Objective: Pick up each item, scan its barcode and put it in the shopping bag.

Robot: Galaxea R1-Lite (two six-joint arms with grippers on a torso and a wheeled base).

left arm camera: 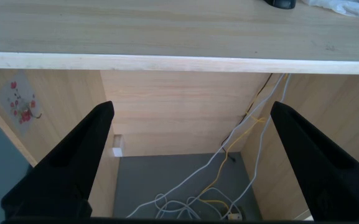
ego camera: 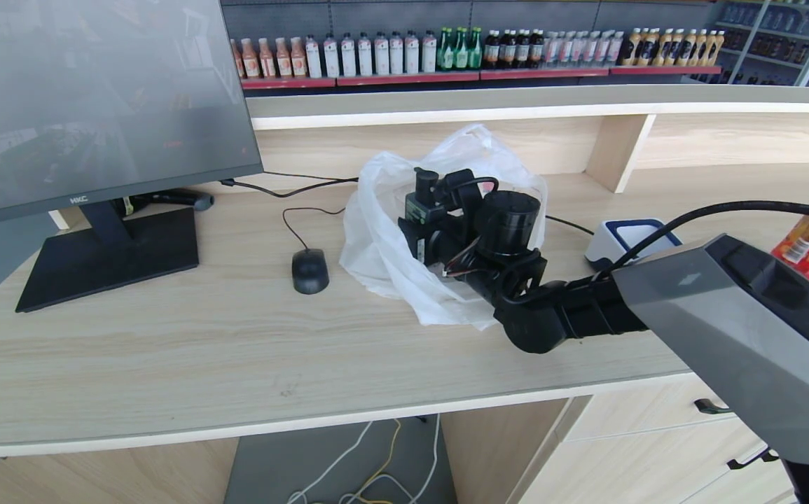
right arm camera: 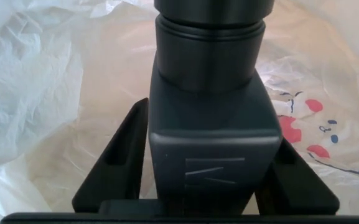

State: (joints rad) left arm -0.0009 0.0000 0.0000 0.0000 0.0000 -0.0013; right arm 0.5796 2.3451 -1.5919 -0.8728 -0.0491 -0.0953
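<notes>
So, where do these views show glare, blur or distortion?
Head view: the monitor screen mirrors the shop, and the counter edge bows, probably lens distortion. Right wrist view: the shopping bag is washed out bright behind the dark container in the right end effector. Left wrist view: even light, no glare.

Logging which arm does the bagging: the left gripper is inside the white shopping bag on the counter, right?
Wrong arm: the right gripper is inside the white shopping bag on the counter, as the right wrist view shows; the left gripper hangs short of the counter.
</notes>
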